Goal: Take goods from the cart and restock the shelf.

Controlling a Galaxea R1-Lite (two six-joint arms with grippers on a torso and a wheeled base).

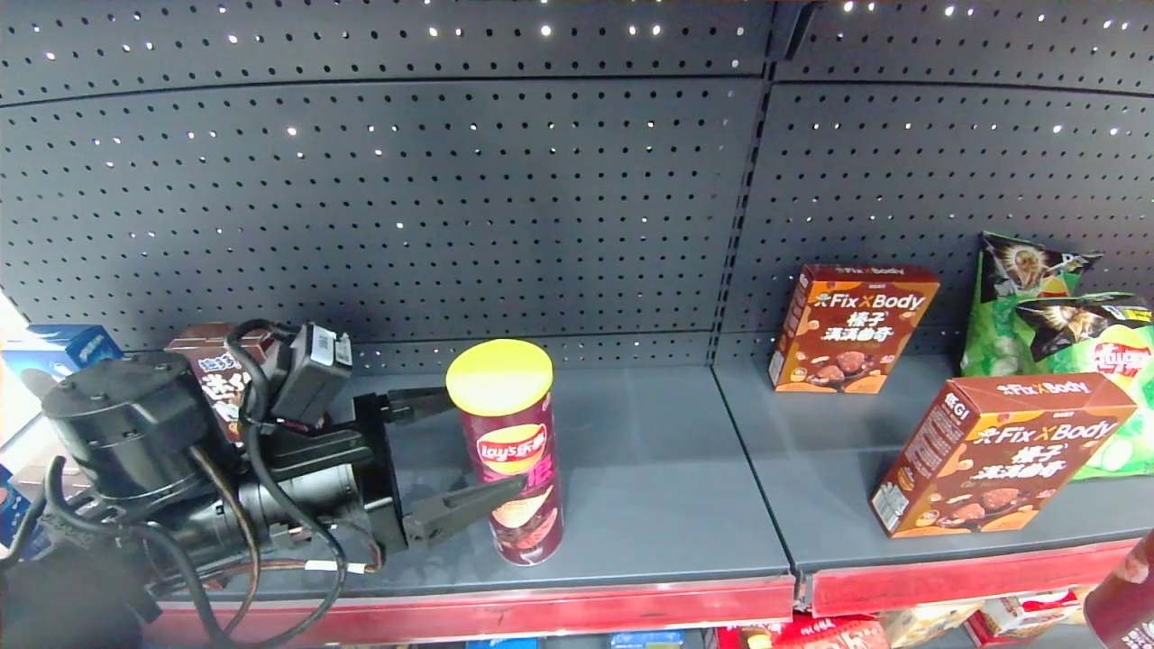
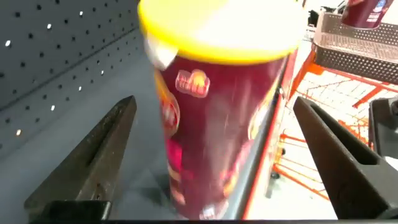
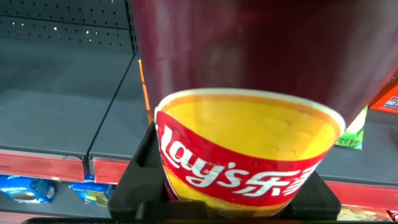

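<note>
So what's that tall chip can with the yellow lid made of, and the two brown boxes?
The chip can looks like a cardboard tube with a glossy printed skin; it gleams a little. Its yellow lid looks like smooth plastic, plain and fairly dull. The brown boxes look like thin printed cardboard: flat faces, sharp folded edges. That's a guess from looks.

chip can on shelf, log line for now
left gripper: open, astride chip can | chip can: upright on shelf | right gripper: shut on second can
</note>
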